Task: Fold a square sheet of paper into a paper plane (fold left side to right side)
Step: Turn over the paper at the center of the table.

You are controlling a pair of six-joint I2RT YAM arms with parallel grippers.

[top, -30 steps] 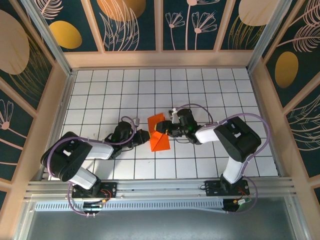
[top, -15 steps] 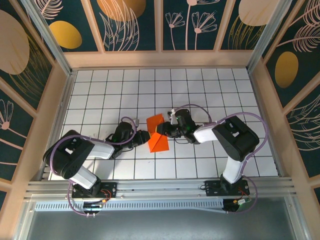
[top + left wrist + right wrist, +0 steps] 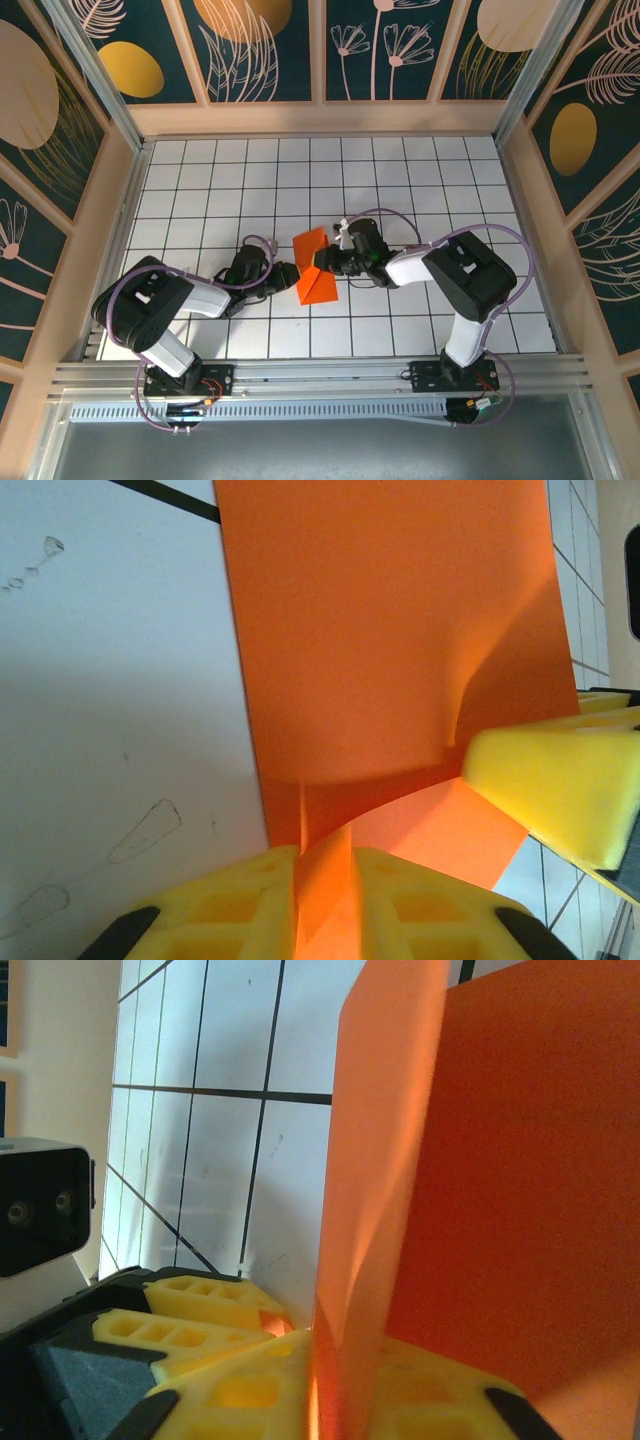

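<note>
— What is being shown on the white gridded table [image 3: 200, 180]?

— The left arm [image 3: 190, 300] and the right arm [image 3: 440, 265] are being stretched inward from the near edge. The square sheet of paper [image 3: 318, 285] is between them, near the middle of the table.

— How is the sheet being seen?

— Partly folded: its lower part is lying flat on the grid, while its upper part is being lifted off the surface.

— What is being done by the left gripper [image 3: 291, 277]?

— It is being held partly open at the sheet's left edge. In the left wrist view the orange paper is being seen in the gap between its yellow fingers [image 3: 400, 875].

— And by the right gripper [image 3: 326, 262]?

— The raised part is being gripped from the right. In the right wrist view the paper is being held upright between its own yellow fingers [image 3: 270, 1355], the jaws being pressed onto it.
</note>
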